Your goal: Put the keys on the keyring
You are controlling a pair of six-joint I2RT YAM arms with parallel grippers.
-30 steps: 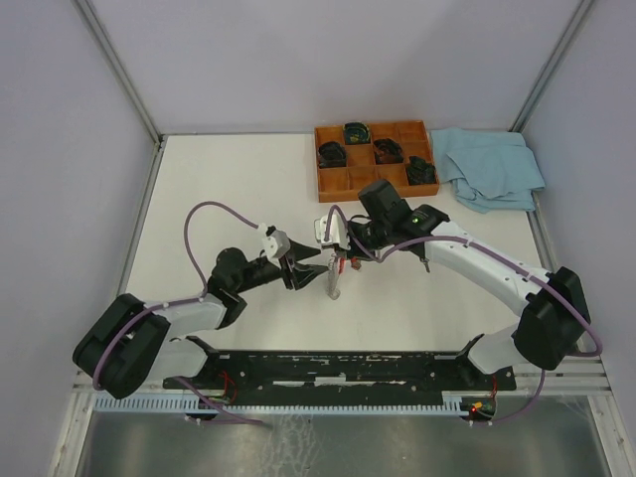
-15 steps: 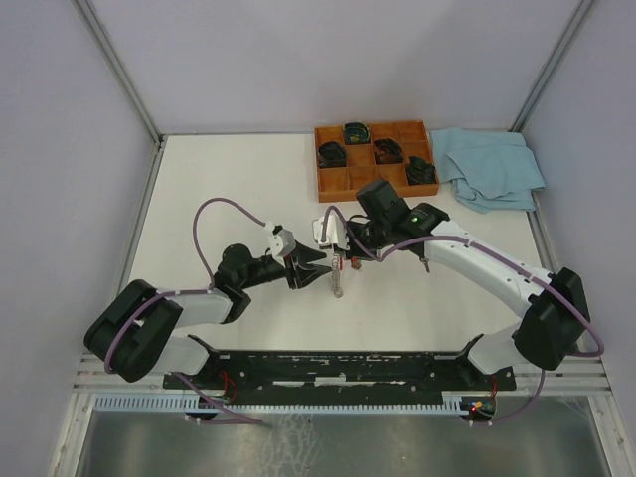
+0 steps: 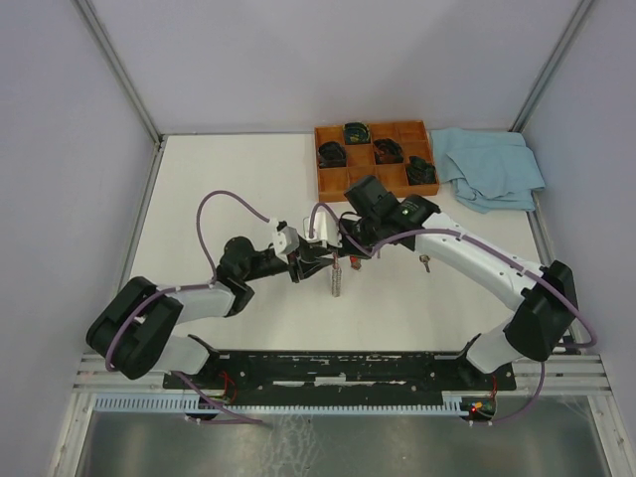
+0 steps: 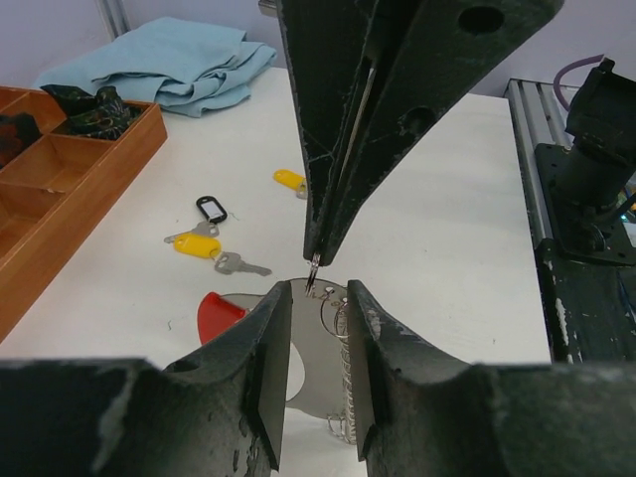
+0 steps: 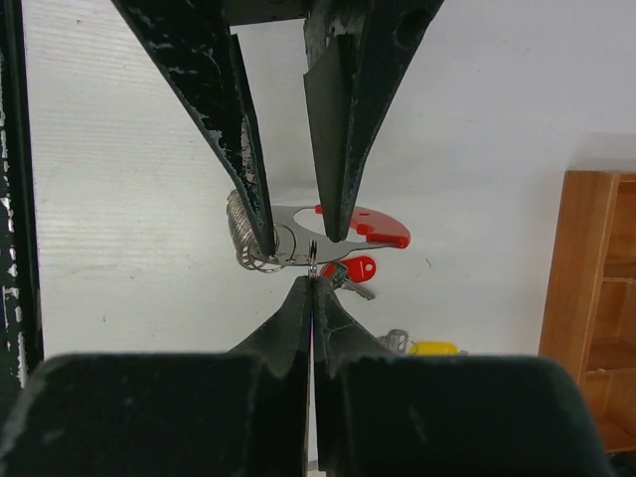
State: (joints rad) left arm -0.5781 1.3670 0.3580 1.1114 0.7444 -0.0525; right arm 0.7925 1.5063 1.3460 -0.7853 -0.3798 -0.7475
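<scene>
Lying beyond the keyring [image 4: 219,315] are yellow keys [image 4: 197,245] and a black loop [image 4: 210,209].

No legible txt, labels, brand names, nos. or signs can be made out in any view.
</scene>
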